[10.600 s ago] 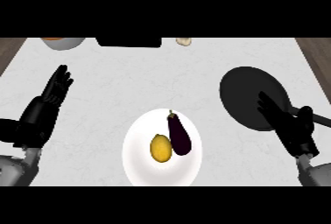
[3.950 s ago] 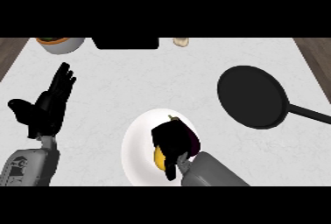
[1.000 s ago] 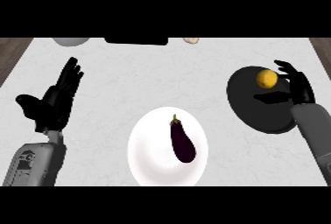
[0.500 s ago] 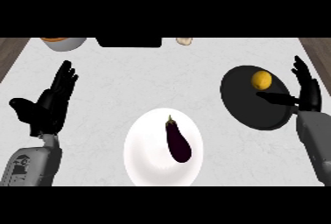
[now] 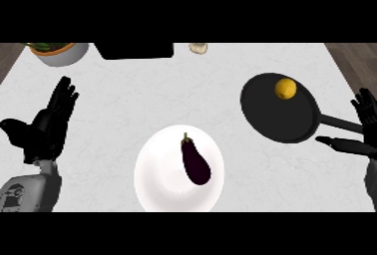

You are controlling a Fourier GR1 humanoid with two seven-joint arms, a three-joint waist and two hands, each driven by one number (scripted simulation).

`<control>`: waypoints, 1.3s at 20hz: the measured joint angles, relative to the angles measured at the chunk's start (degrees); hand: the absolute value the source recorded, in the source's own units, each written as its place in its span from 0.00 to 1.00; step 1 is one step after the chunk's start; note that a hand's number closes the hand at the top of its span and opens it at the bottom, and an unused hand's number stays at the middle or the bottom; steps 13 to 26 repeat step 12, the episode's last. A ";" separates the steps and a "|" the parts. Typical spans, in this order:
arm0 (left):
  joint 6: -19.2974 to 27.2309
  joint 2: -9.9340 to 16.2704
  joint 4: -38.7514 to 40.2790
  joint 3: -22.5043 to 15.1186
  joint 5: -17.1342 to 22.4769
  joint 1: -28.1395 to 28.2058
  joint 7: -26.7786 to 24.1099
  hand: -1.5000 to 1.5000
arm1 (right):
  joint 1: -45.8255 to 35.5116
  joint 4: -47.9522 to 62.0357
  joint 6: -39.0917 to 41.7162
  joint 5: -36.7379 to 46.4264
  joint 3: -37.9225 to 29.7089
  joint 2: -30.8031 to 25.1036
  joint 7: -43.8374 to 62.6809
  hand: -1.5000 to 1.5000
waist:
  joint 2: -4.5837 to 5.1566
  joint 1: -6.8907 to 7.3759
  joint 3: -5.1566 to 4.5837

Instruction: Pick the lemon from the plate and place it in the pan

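I am looking steeply down at a pale marbled counter [image 5: 147,94], and I place everything by the white plate [image 5: 158,184] that sits near the lower middle.

Far to the left of the plate, my left hand [image 5: 44,132] is raised at the edge of the view. Its fingers are straight and spread apart, pointing up, with the thumb sticking out to the left. It holds nothing and touches nothing.

Well above and to the left of the plate, at the far edge of the counter, stands a grey-white plant pot with an orange rim and a green plant inside. To the right of that pot, straight above the plate, is a dark flat object [image 5: 134,50], and just right of that a small pale item [image 5: 198,48] that I cannot identify.

On the plate lies a dark purple eggplant [image 5: 195,162], its stem end pointing away from me.

Up and to the right of the plate is a black pan [image 5: 283,115], its handle running toward the right. The lemon [image 5: 285,88] rests inside the pan, near its far rim.

Farthest right of the plate, at the view's edge, is my right hand [image 5: 366,119]. Its fingers are straight and apart, the thumb reaching left just below the pan's handle. It holds nothing.
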 measured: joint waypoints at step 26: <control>0.29 -0.12 -1.26 0.02 -0.17 -0.81 1.72 0.50 | 30.59 -42.85 9.93 -9.26 -0.08 4.43 12.29 0.00 | 0.30 0.14 -0.02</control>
